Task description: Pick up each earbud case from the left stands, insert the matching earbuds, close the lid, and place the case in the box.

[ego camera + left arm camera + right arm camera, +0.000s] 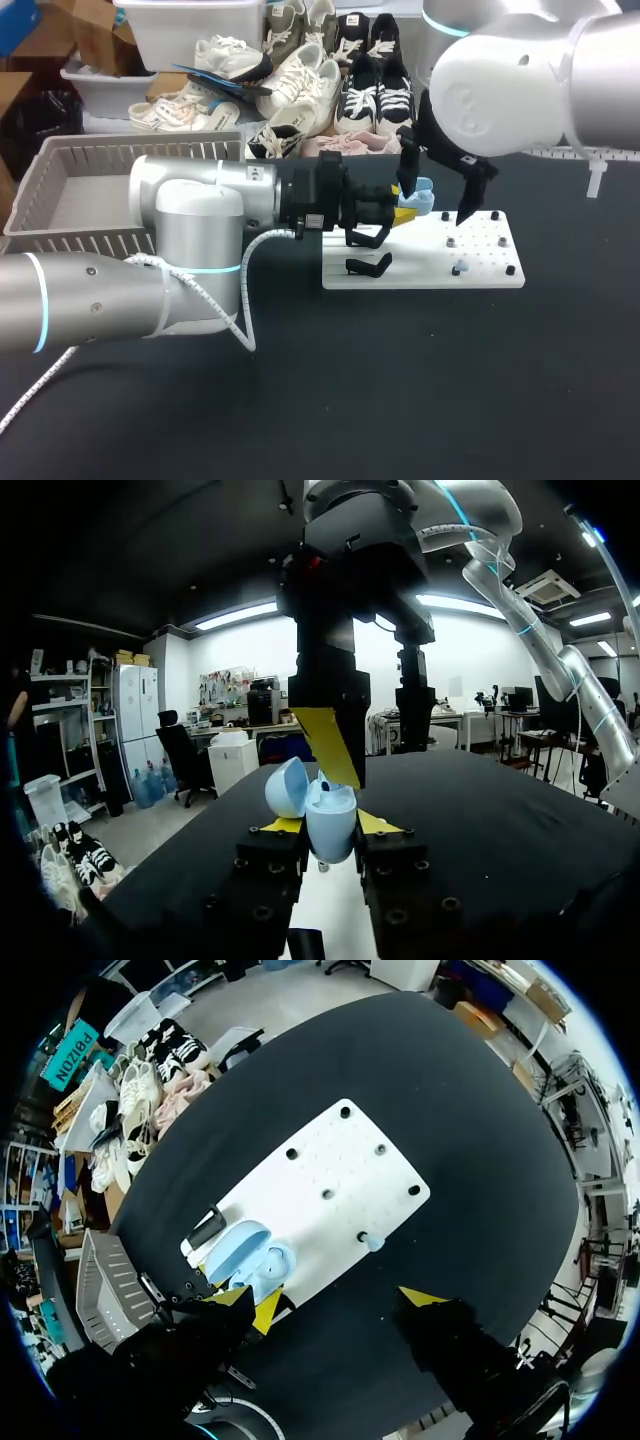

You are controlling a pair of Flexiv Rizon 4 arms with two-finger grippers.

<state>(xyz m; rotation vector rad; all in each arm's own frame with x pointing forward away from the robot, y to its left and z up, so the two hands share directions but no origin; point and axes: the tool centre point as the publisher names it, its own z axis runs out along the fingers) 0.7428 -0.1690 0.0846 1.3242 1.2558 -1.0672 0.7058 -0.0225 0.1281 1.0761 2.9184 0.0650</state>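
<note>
Okay, L gripper point(328, 824) is clamping the open case point(262, 1263) over the board point(330, 1160); R gripper point(342, 1303) is hovering above it, fingers spread. Bud-loading step. Next, prob. R fetching the bud point(371, 1242) off the board.

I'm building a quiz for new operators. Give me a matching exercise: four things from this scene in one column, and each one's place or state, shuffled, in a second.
Things
1. earbud case
2. right gripper
3. grey box
4. white board

Place or state
A. flat on the table, below the case
B. open, fingers wide apart, above the case
C. at the table's left side
D. lid open, clamped in the left gripper

Pairs: 1-D, 2-B, 3-C, 4-A
</note>
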